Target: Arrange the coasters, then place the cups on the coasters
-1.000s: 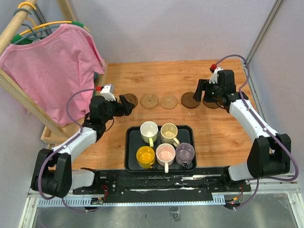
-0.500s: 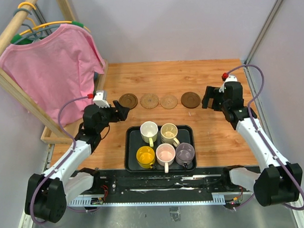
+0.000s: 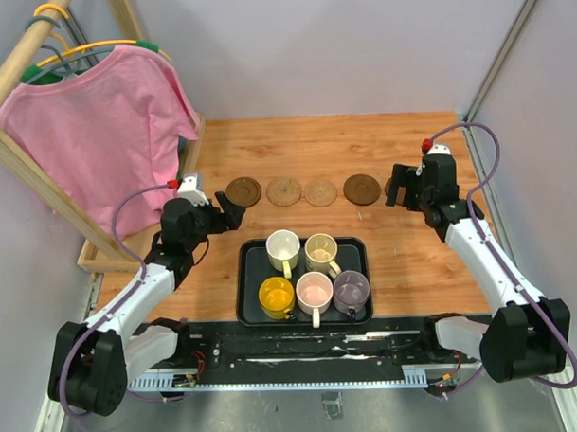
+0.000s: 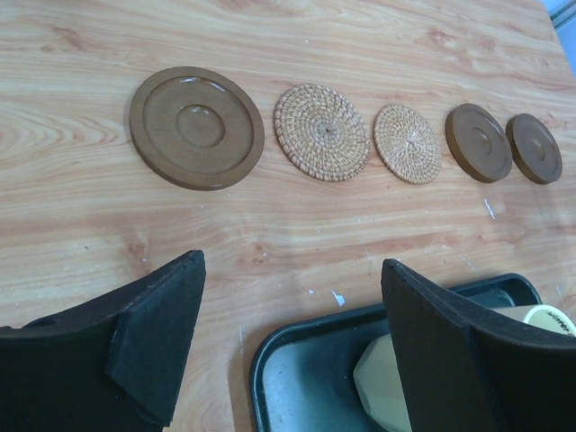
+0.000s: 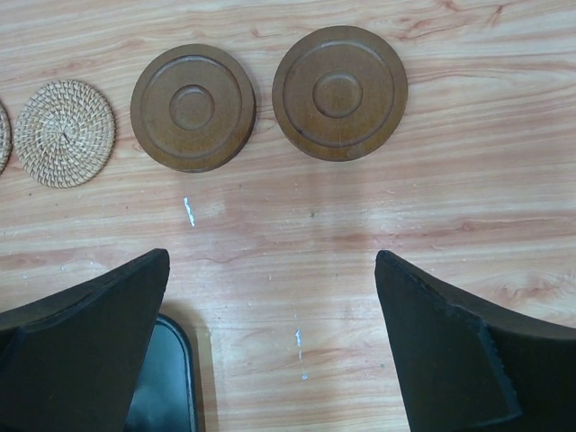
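Jaws on both arms stand apart and empty — drawn back from the coasters [image 4: 322,132], now five in a row, so the cups [image 3: 315,291] in the tray [image 3: 242,286] come next.

The wooden desk [image 3: 333,139] carries five coasters in one row across its middle, parallel to the far edge. From the left edge they run: a dark brown disc [image 3: 242,190], a larger woven disc [image 3: 284,191], a smaller woven disc [image 3: 320,192], a second dark disc [image 3: 361,189] and a last dark disc [image 5: 339,92] nearest the right edge. None touch. A black tray [image 3: 351,254] lies at the middle of the near edge.
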